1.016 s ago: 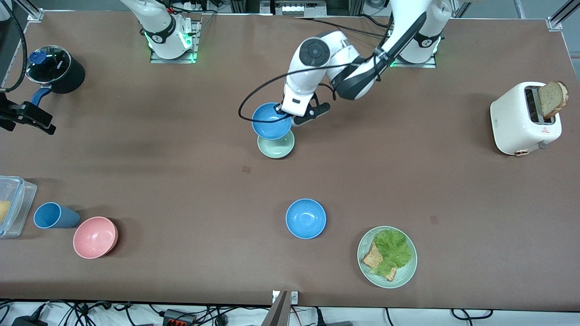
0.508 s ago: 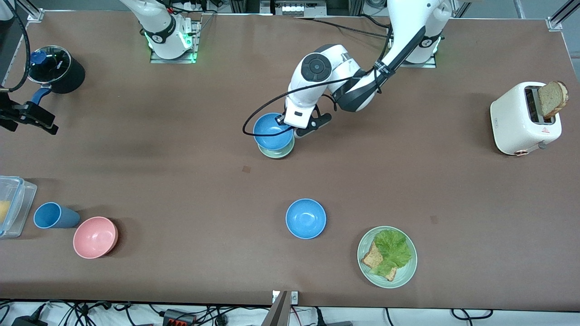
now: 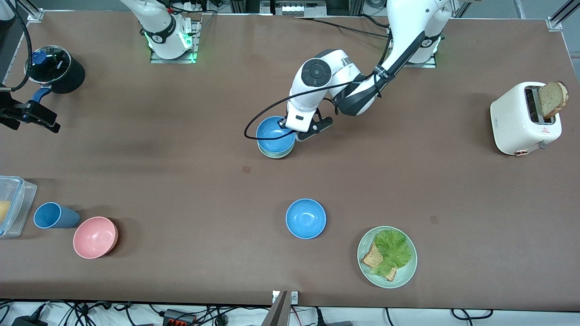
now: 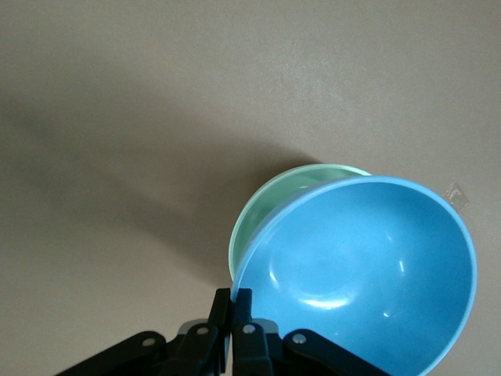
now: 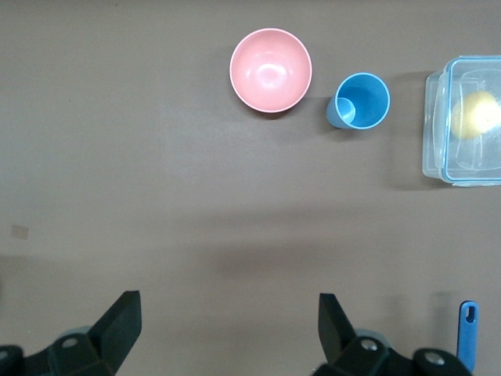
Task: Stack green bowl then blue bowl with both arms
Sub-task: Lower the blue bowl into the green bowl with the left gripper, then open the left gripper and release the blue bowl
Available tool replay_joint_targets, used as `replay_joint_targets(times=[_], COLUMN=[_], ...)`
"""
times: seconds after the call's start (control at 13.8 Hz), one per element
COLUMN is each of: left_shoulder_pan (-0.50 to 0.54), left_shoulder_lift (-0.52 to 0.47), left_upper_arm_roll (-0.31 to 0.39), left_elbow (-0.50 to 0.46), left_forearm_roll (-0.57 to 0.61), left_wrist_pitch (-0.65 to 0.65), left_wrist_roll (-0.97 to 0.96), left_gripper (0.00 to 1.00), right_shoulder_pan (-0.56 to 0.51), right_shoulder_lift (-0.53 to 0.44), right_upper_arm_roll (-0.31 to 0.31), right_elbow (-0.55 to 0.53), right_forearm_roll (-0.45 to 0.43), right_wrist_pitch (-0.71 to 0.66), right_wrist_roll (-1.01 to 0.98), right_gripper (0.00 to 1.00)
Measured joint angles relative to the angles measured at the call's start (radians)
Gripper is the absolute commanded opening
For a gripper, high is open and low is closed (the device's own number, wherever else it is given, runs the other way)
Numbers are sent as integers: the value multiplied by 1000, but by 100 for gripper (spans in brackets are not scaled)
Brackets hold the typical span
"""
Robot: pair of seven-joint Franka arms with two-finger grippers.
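Note:
The green bowl (image 3: 277, 155) stands mid-table; only a sliver of its rim shows under the blue bowl (image 3: 273, 134). My left gripper (image 3: 290, 129) is shut on the blue bowl's rim and holds it down in the green bowl. In the left wrist view the blue bowl (image 4: 360, 274) lies slightly tilted in the green bowl (image 4: 270, 205), with the left gripper (image 4: 235, 301) pinching its rim. A second blue bowl (image 3: 306, 218) stands alone, nearer the camera. My right gripper (image 3: 32, 117) waits open and empty over the right arm's end of the table; its spread fingers (image 5: 119, 313) show in the right wrist view.
A plate of lettuce and bread (image 3: 362, 246) stands near the front edge. A toaster (image 3: 521, 120) is at the left arm's end. A pink bowl (image 3: 95, 237), a blue cup (image 3: 53, 215), a clear container (image 3: 16, 203) and a black pot (image 3: 56, 68) are at the right arm's end.
My left gripper has lowered the blue bowl from above the green bowl down into it, so the green bowl is now almost covered. The right gripper has barely shifted.

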Motion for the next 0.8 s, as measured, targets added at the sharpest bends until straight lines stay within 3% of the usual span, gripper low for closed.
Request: replay_joint_targets(times=[0.29,0.44,0.51,0.8], left_shoulder_pan=[0,0,0,5], left_shoulder_lift=[18,28,31,32], left_upper_arm_roll=[3,3,4,8], left_elbow=[10,24,28,55], left_forearm_roll=[2,2,2,2], left_wrist_pitch=[0,0,0,-17], left_wrist_roll=[0,-1,-1,-2], left_gripper=[8,32,36,37], right_shoulder_pan=[2,4,4,3], right_shoulder_lift=[0,0,0,6], right_upper_arm_roll=[1,1,1,0], right_elbow=[0,0,0,0], right_forearm_roll=[0,0,0,0], right_wrist_pitch=[-7,-9,-13,-22], right_wrist_roll=[-4,-4,-4,-4], right_gripper=[100,100,100,100])
